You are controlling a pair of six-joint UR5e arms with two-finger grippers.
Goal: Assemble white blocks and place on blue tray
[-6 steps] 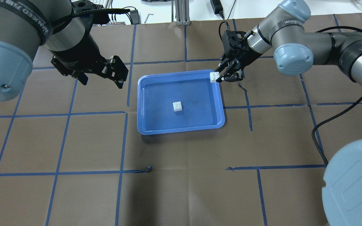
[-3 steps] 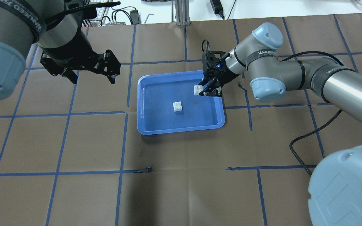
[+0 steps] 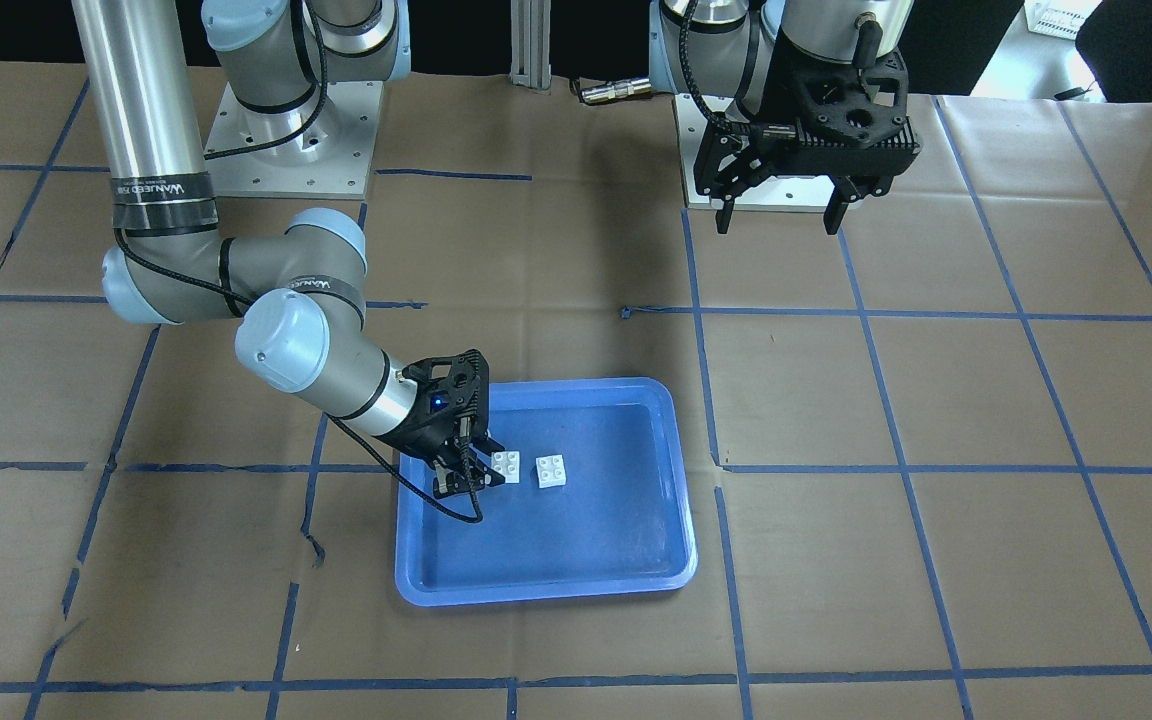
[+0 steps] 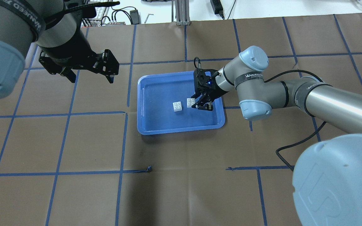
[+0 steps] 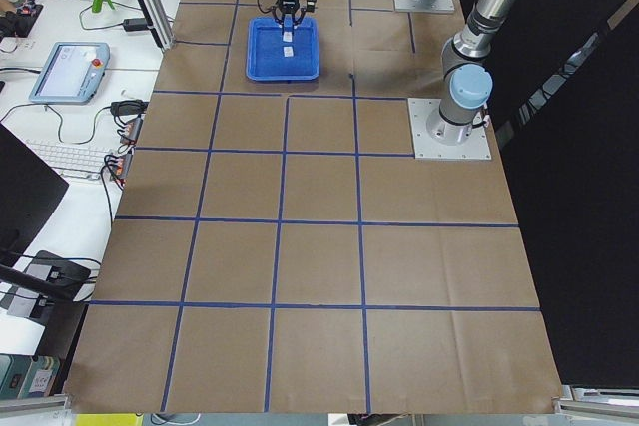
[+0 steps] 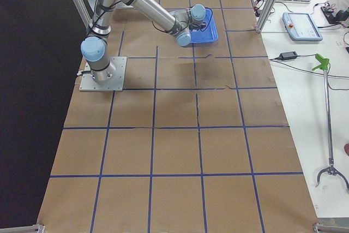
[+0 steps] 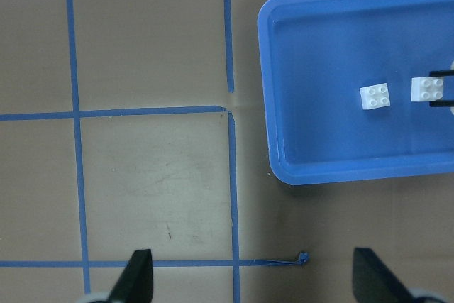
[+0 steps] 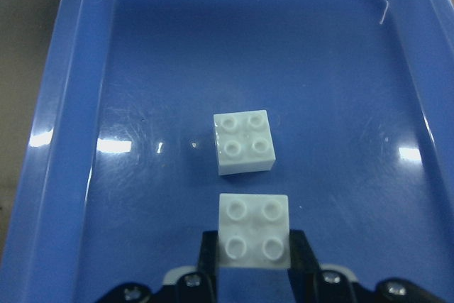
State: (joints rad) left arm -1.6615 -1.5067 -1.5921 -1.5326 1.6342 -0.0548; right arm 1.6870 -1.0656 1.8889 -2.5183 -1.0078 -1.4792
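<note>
- Front-facing view: the right gripper (image 3: 476, 473) reaches into the tray (image 3: 681, 480) from its short side and is clamped on one white block, the held block (image 3: 507, 464). The loose block (image 3: 551, 470) lies on the tray floor just beside it, with a narrow gap between them. The left gripper (image 3: 778, 212) hangs over the brown table (image 3: 936, 400), well away from the tray, its fingers spread.
- Overhead view: the held block (image 4: 190, 102) sticks out from the tips of the right gripper (image 4: 200, 105), towards the loose block (image 4: 177, 106) near the middle of the tray (image 4: 181, 130). The left gripper (image 4: 91, 77) is spread wide and grips nothing.
- Left side view: the tray (image 5: 262, 65) lies far down the table (the blocks are only white specks here).
- Right side view: the near arm covers much of the tray (image 6: 214, 37); the blocks are hidden.
- Left wrist view: the left gripper (image 7: 255, 278) shows both fingertips far apart over bare table. Both blocks sit studs up in the tray (image 7: 277, 154), the held block (image 7: 428, 89) at the frame's right edge.
- Right wrist view: the two fingers (image 8: 208, 260) pinch the held block (image 8: 254, 230) from either side, studs up. The loose block (image 8: 245, 141) lies just beyond it, slightly turned and not touching. Whether the held block rests on the tray (image 8: 71, 140) floor cannot be told.
</note>
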